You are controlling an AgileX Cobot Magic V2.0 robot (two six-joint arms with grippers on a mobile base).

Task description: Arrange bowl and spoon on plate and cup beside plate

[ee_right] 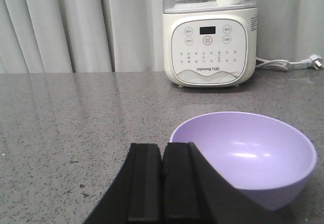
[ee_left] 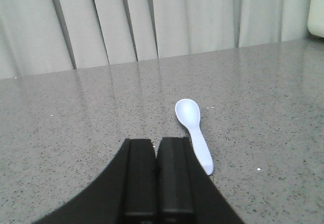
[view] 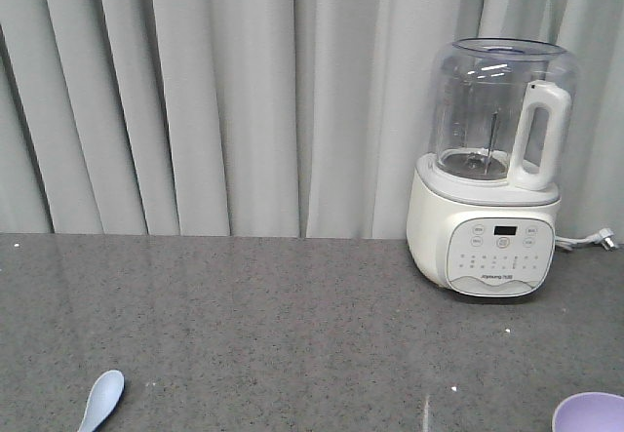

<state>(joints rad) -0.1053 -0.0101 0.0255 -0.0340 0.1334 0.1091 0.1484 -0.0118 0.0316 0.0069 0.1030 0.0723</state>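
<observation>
The pale-blue spoon point(ee_left: 194, 133) lies flat on the grey counter, scoop pointing away, just right of my left gripper point(ee_left: 155, 142), which is shut and holds nothing. The spoon's scoop point(view: 101, 399) also shows at the bottom left of the front view. The lavender bowl point(ee_right: 245, 155) stands upright and empty just right of my right gripper point(ee_right: 163, 146), which is shut with nothing in it. A sliver of the bowl point(view: 589, 413) shows at the front view's bottom right corner. The plate and the cup are out of view.
A white blender with a clear jug point(view: 492, 174) stands at the back right of the counter point(view: 292, 325), its cord and plug point(ee_right: 304, 62) trailing to the right. Grey curtains point(view: 214, 91) hang behind the counter's far edge.
</observation>
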